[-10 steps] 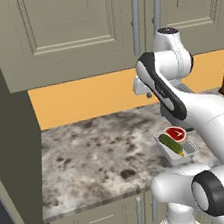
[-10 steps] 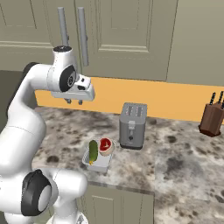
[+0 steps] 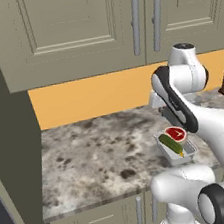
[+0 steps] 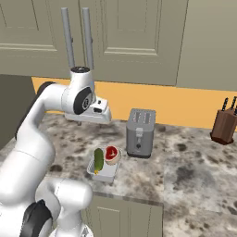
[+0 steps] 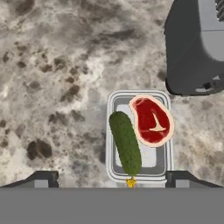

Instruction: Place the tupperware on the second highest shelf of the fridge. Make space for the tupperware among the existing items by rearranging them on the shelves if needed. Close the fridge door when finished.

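Speckled grey stone runs under everything here: the counter [image 4: 194, 171] carries your whole scene, backed by an orange wall strip and beige cabinets [image 3: 87, 26]. Your arm reaches out over it, and set against the view half a second ago, it has clearly shifted; the hand has come lower and to the right above the stone. The toaster [image 4: 140, 133] stands just beside the tupperware [image 4: 104, 164], which sits near the counter's front edge with its green cucumber [image 5: 125, 143] and red meat slice [image 5: 151, 120] inside, untouched. Your gripper [image 5: 112, 177] hangs directly over the tub, its tips spread wide to either side, holding nothing. Judged from this, the pickup is not yet made; descent comes next.
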You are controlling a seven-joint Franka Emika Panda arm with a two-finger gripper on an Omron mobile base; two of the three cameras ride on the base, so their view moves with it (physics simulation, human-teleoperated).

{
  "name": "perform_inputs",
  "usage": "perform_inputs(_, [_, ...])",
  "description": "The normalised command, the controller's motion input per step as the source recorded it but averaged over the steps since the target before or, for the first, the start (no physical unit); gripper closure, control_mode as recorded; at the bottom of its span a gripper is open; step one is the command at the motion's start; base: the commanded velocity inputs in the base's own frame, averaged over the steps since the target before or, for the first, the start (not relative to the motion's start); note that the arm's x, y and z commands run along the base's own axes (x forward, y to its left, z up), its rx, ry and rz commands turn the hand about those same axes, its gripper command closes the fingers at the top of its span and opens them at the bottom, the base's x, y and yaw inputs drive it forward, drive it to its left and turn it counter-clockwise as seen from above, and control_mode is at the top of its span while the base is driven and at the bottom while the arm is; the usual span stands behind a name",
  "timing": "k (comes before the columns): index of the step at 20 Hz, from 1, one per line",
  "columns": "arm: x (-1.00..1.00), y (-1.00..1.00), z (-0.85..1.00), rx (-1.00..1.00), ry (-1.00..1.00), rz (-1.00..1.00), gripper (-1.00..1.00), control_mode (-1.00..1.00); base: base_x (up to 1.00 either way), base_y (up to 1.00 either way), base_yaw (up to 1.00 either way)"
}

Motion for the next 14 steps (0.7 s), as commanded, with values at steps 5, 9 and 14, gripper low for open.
perform_inputs(5, [-0.32, -0.71, -1.00, 0.01, 0.00, -0.01, -1.00, -1.00, 0.00, 0.00, 0.00])
perform_inputs(9, [-0.23, -0.84, -1.00, 0.01, 0.01, -0.05, -1.00, -1.00, 0.00, 0.00, 0.00])
perform_inputs(14, [-0.02, -0.63, -0.75, 0.04, 0.08, -0.04, -1.00, -1.00, 0.00, 0.00, 0.00])
